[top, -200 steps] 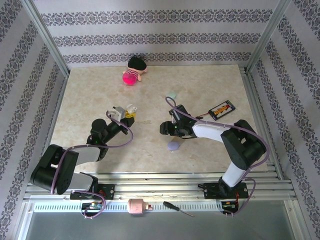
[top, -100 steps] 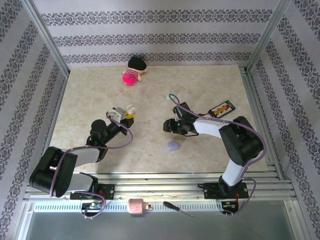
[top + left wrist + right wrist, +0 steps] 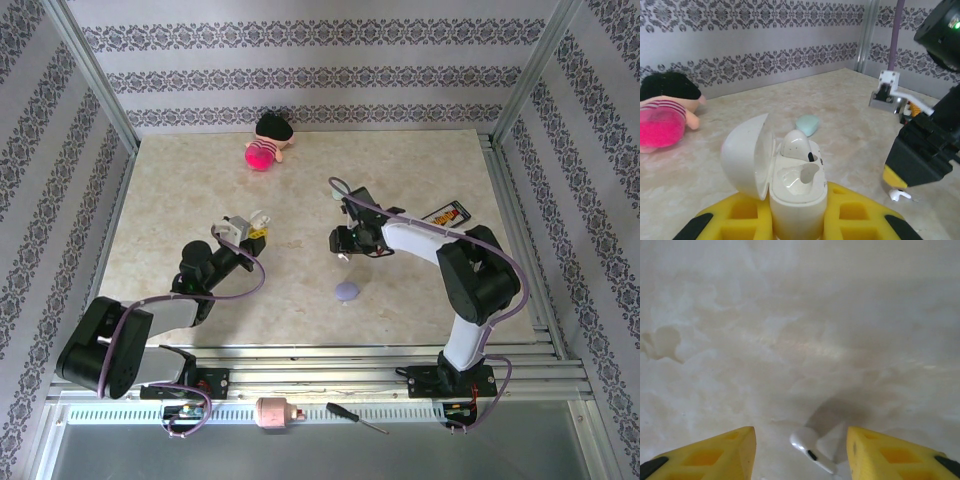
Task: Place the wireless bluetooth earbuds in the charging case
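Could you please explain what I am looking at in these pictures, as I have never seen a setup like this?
These are two robot arms bolted at the near edge of a table. One picture looks down from above and behind them. The other two come from small cameras on each wrist, so the yellow fingers at the bottom are each arm's own. The left end effector is shut on an open white case, which seems to have one bud seated in it. The right end effector hangs open over a loose white earbud lying on the table, its fingers either side and not touching it. Also on the table: a doll, a mint case, a lavender case and a small dark gadget.
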